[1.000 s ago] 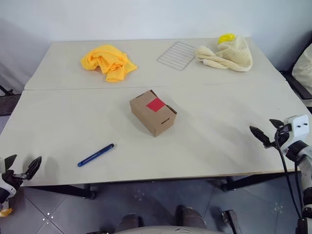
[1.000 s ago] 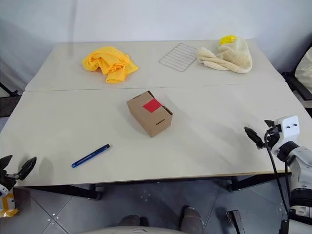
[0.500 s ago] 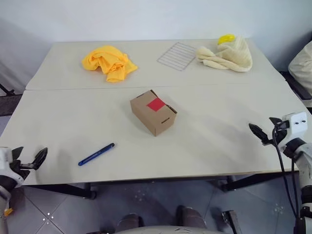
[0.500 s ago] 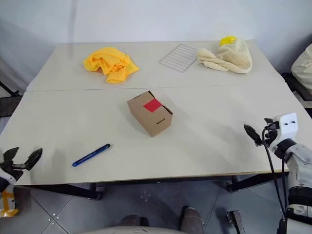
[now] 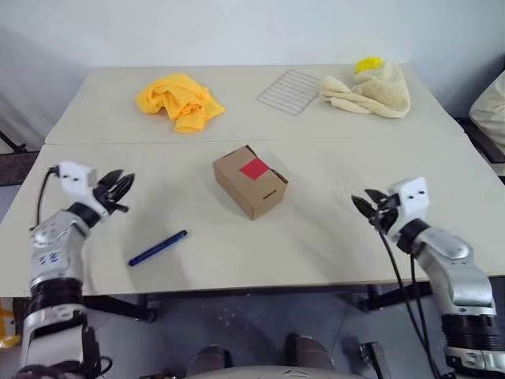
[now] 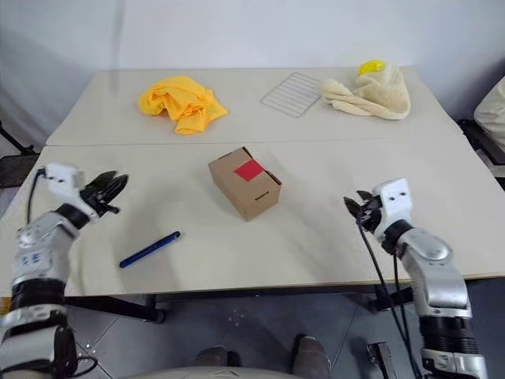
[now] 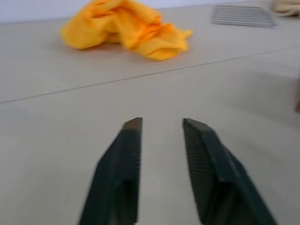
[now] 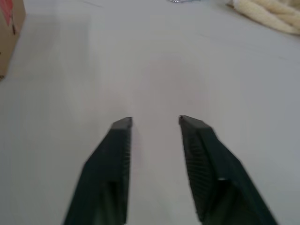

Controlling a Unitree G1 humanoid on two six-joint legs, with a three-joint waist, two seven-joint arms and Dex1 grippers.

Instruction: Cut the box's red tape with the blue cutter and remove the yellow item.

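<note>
The brown cardboard box [image 5: 250, 181] sits closed in the middle of the table, with the red tape [image 5: 254, 168] square on its top face. The blue cutter [image 5: 158, 248] lies flat near the front, left of the box. My left gripper [image 5: 120, 188] hovers over the table left of the box and behind the cutter, touching neither. Its fingers [image 7: 129, 150] stand a little apart and hold nothing. My right gripper [image 5: 364, 207] hangs to the right of the box, open by a narrow gap and empty. The box's edge [image 8: 10, 28] appears in the right wrist view. The yellow item is visible.
An orange-yellow cloth [image 5: 180, 100] lies at the back left. At the back right are a wire rack [image 5: 293, 86], a cream cloth [image 5: 368, 88] and a yellow plastic piece [image 5: 367, 63]. A seam [image 5: 158, 143] runs across the table behind the box.
Both arms have swung in from the table's front corners to over the tabletop, left one forward and inward, right one leftward. Both grippers' fingers have drawn closer together.
</note>
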